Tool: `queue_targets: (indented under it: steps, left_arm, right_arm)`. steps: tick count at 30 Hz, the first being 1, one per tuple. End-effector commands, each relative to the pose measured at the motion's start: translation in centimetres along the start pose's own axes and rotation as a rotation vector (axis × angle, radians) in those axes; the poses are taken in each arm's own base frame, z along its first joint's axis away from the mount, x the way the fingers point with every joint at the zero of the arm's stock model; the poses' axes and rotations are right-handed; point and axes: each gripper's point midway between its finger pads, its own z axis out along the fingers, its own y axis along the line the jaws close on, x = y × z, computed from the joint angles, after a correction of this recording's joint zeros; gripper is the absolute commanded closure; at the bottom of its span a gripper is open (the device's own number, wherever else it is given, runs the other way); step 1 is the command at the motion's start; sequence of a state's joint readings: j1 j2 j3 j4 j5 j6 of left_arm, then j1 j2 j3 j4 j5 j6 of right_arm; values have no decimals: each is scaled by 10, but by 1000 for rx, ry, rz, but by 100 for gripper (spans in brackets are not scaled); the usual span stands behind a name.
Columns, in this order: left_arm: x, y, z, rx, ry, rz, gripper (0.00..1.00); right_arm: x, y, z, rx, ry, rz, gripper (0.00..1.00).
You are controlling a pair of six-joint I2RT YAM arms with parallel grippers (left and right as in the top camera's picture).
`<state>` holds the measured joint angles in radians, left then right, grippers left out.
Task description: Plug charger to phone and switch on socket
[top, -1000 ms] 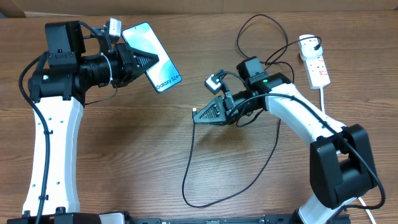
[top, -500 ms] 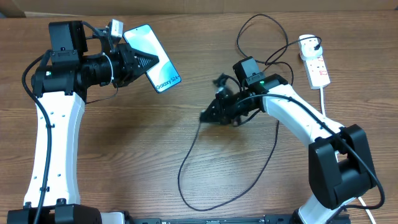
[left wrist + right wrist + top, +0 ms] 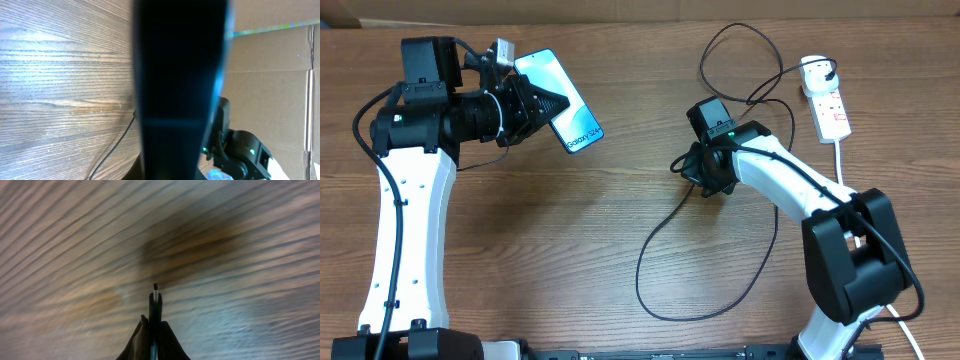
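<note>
**Table** (image 3: 520, 250): the wood top filled the overhead view. Both wrist views showed a patch of grain, and the right wrist's patch was smeared by blur.

**Arms:** overhead had most of both. In the left wrist view, part of the right arm (image 3: 240, 155) sat low on the right with a green light on, in front of a cardboard wall (image 3: 270, 90).

**Charger cable** (image 3: 639, 278): overhead, you had it in one long loop from the right gripper toward the near edge, then back up to the far end of the socket. The left wrist view caught only a short stretch on the wood.

**Phone** (image 3: 575, 112): it was held off the table at far left, tilted, with the blue screen up and the "Galaxy S24" end pointing toward the centre. In the left wrist view it showed only as a dark band across the middle (image 3: 180, 75).

**Socket** (image 3: 832, 112): it lay at far right on the table and appeared in the overhead view only.

**Left gripper** (image 3: 558, 101): clamped on the phone's long edge.

**Right gripper** (image 3: 154, 330): overhead partly hid it under the wrist. Its own camera showed the fingers pressed together on the connector tip (image 3: 155, 294), which stuck out above the table.
</note>
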<state>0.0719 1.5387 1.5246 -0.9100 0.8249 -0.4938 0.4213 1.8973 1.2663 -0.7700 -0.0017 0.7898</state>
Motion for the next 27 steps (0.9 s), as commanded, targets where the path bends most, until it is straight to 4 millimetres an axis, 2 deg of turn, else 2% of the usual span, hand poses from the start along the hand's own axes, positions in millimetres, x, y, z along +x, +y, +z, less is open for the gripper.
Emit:
queue_targets:
  steps: [1, 7, 9, 12, 15, 27]
  left_arm:
    - [3, -5, -1, 11, 4, 28, 96]
    - [3, -4, -1, 8, 6, 28, 96]
    - [3, -4, -1, 6, 5, 28, 96]
    - [3, -4, -1, 6, 5, 28, 96]
    - [3, -4, -1, 6, 7, 26, 96]
    - [3, -3, -1, 4, 6, 26, 96]
  right_arm:
    - [-8, -16, 16, 95, -59, 98, 96]
    - [-6, -19, 33, 116, -43, 97, 96]
    - [-6, -19, 34, 117, -42, 97, 93]
    - [-6, -19, 34, 115, -43, 97, 77]
    - [-4, -18, 35, 108, -32, 97, 56]
    - [5, -17, 35, 99, 16, 97, 57]
